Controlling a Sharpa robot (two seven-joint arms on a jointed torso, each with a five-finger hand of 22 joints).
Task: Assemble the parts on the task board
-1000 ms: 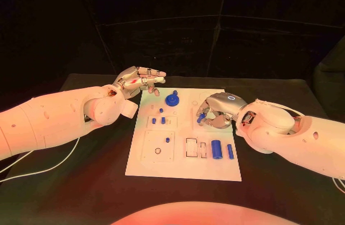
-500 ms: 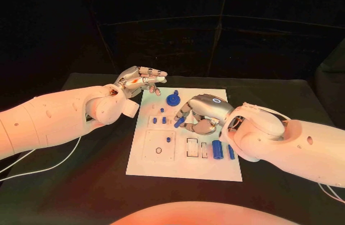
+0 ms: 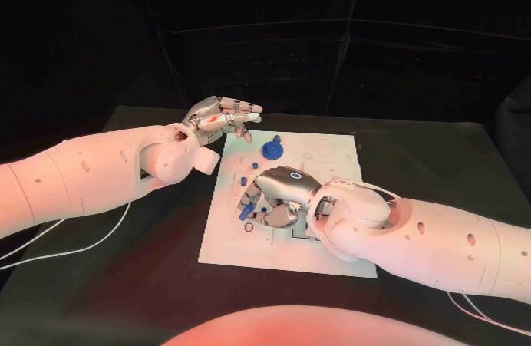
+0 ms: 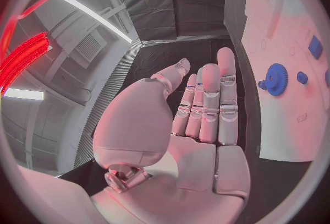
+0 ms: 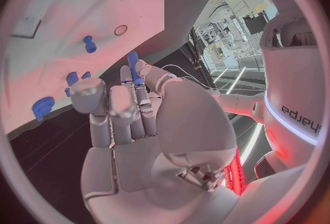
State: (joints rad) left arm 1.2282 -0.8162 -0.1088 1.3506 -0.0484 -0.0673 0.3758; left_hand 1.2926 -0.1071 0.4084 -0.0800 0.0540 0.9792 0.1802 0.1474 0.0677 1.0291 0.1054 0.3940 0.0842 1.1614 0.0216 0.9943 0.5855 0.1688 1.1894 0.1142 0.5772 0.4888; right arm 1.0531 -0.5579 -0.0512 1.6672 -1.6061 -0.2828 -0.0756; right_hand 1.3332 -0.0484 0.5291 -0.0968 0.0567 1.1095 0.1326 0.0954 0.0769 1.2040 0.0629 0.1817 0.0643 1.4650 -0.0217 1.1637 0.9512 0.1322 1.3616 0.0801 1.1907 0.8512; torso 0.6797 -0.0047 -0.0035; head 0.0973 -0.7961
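Over the near left part of the task board (image 3: 332,254), the right hand (image 3: 277,200) pinches a blue peg (image 5: 132,66) at its fingertips, apparently positioned for insertion. The left hand (image 3: 222,120) hovers beside the blue gear (image 3: 269,152), fingers apart, holding nothing.

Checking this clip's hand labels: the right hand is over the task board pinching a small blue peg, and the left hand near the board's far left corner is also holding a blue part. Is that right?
Not quite. The left hand holds nothing: the left wrist view shows its palm bare and its fingers straight. The rest stands: the right hand is over the task board pinching a small blue peg, as the right wrist view shows.
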